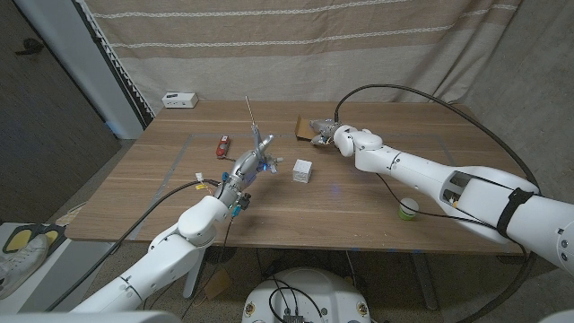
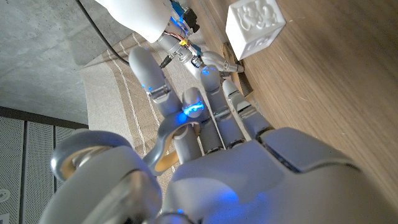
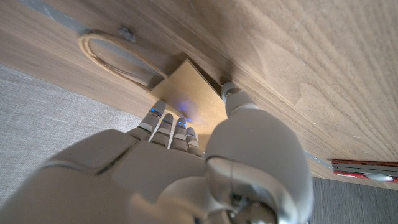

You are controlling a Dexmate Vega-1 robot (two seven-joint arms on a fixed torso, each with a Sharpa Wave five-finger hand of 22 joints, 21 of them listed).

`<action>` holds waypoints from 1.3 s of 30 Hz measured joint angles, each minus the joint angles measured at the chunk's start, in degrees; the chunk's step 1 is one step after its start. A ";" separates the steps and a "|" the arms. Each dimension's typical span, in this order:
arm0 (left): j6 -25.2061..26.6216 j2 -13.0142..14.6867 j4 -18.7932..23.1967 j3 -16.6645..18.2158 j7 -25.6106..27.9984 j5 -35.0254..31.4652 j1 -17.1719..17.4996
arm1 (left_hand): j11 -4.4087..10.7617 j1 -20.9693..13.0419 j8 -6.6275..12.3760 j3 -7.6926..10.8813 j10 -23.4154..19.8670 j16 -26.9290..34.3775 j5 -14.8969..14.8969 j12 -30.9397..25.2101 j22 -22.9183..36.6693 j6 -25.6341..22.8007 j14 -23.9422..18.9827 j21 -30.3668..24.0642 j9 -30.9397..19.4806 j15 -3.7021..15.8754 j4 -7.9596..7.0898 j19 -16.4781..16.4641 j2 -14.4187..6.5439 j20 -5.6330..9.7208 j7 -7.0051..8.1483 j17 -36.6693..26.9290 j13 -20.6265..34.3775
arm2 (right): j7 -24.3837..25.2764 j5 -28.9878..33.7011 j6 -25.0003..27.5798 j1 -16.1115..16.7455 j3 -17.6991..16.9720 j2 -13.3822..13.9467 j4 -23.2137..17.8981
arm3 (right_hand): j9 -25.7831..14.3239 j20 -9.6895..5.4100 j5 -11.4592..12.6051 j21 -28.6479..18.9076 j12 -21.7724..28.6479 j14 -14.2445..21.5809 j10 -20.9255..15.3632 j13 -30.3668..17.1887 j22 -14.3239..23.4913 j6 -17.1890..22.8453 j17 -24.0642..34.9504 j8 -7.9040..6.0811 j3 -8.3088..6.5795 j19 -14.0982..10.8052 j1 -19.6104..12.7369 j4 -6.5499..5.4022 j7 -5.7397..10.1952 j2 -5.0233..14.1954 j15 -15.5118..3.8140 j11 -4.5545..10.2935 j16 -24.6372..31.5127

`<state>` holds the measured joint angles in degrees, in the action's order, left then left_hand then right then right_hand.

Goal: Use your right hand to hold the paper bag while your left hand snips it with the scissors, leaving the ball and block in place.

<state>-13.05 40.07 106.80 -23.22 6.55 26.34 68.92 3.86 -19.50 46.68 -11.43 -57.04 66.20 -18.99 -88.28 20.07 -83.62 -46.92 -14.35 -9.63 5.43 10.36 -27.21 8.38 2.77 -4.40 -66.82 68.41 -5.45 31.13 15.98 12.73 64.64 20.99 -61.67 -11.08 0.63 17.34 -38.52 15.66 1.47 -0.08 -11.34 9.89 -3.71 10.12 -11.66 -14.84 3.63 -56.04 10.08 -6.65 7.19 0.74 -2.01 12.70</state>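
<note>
Gripping the scissors (image 1: 256, 144), left hand (image 1: 244, 170) sits centre-left of the head frame, raised off the wood, fingers curled round the handles; thin blade tip pokes up toward the upper middle of the frame. In the left wrist view the fingers (image 2: 205, 106) close over a pale loop of the handle; blades themselves are out of that shot.

Right hand (image 1: 330, 135) is upper middle of the head frame, fingers spread around the brown paper bag (image 1: 306, 128), near the table's far edge. Right wrist view: open fingers and thumb sit either side of the flat bag (image 3: 186, 87), its cord handle loop lying on the wood just beyond. Whether any finger hooks under the bag's edge: cannot tell, the hand hides most of it.

White block (image 1: 302, 170) stands centre frame, between the two hands, apart from both; also seen in the left wrist view (image 2: 255, 25) just past the fingertips. Open wood around it on all sides.

Green-and-white ball (image 1: 409, 210) lower right, close to the table's (image 1: 359, 215) near edge, beside the right forearm, a cable crossing it.

Red tool (image 1: 223, 145) lies left of the scissors; type hard to make out. White box (image 1: 180, 100) at far left corner.
</note>
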 measured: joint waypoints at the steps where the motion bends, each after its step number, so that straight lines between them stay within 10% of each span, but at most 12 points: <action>1: 0.05 0.01 -0.03 -0.05 -0.08 0.01 -0.09 | -0.01 0.00 0.00 0.00 -0.01 0.16 0.00 0.00 0.00 0.00 -0.28 0.00 0.00 0.10 0.00 0.00 0.00 0.00 0.00 -0.14 0.00 | 0.11 0.00 -0.17 -0.04 0.08 -0.11 0.37 | 0.00 0.06 -0.05 0.00 0.00 0.76 -0.02 -0.06 0.00 0.00 0.00 0.00 -0.01 -0.51 -0.61 -0.01 0.00 0.11 -0.16 -0.02 0.04; 12: 0.29 0.02 -0.25 -0.28 -0.34 0.08 -0.57 | -0.40 0.00 0.47 0.00 -0.40 0.37 0.00 0.00 0.29 0.02 -0.49 0.00 0.00 0.31 0.00 0.00 0.00 0.00 0.01 -0.44 1.24 | 0.73 -0.15 -1.87 -0.54 0.69 -1.03 3.11 | -0.26 1.07 -1.15 0.00 0.48 8.51 -1.86 -0.79 0.00 0.87 -0.08 -0.36 -0.44 -4.77 -3.59 -0.44 0.01 -0.24 -2.80 0.15 1.72; 30: 0.67 -0.23 -1.05 -0.58 -0.77 0.48 -1.62 | -0.40 -0.11 0.81 0.00 -0.40 0.82 0.00 0.00 0.28 0.17 -0.48 0.00 0.21 0.30 0.00 0.00 -0.11 0.00 -0.11 -0.63 1.61 | 3.67 -1.25 -4.80 -0.87 0.91 -2.40 7.18 | -0.26 -2.77 -3.93 -0.12 3.39 19.68 -12.70 -1.06 0.22 11.13 1.53 -2.91 -3.89 -11.36 -12.55 -1.77 3.48 4.36 -2.49 3.52 6.85; 39: 0.70 -0.40 -1.59 -0.77 -1.12 0.71 -2.08 | -0.40 0.05 1.02 0.00 -0.40 0.82 0.00 0.00 0.28 0.27 -0.48 0.00 0.31 0.30 0.00 0.00 0.05 0.00 -0.02 -0.70 1.63 | 5.45 -2.42 -5.87 -0.68 0.25 -2.81 8.71 | -0.25 -2.75 -6.32 -2.56 5.88 20.76 -21.20 -0.99 0.89 19.59 1.52 -4.41 -6.08 -13.89 -14.42 -5.09 5.74 4.88 -1.98 5.07 11.96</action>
<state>-12.35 39.67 105.21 -23.99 5.42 27.05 66.84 3.46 -19.44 47.69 -11.43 -57.44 67.01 -18.99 -88.28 20.35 -83.36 -47.41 -14.35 -9.32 5.73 10.36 -27.21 8.43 2.77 -4.42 -67.52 70.04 0.00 28.71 10.12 12.05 64.88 18.19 -52.97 -11.33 -2.12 11.03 -41.08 21.54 22.22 -21.28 -12.34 10.78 15.88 11.64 -16.07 -20.92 -10.26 -70.46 5.00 -0.91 12.07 -1.24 3.05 24.67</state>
